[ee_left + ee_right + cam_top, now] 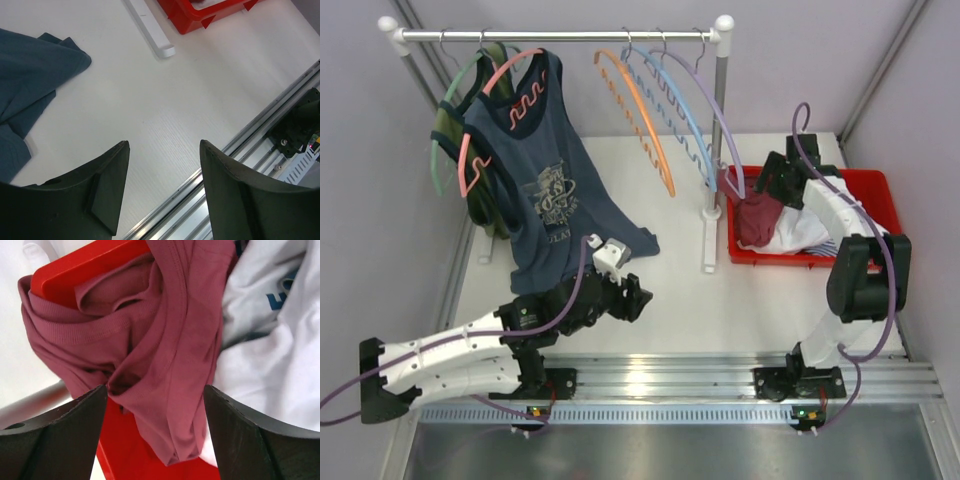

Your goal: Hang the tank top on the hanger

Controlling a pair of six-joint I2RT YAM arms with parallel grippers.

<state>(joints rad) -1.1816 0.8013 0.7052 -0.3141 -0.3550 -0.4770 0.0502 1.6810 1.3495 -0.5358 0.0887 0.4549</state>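
White desk, grey walls, clothes rack at the back. Orange hanger hangs on the rail. Maroon tank top sits bunched in the red bin, draped over its rim, beside white clothes. Right arm reaches into the bin; right hand closing, fingers spread over the tank top. Left arm low; left hand released above the desk, near the blue top.

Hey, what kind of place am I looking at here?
Probably a robotics lab test cell for laundry practice: the left arm and right arm are bolted to an aluminium rail, plain partition walls box in the table, and a clothes rack stands beside a red bin of clothes.
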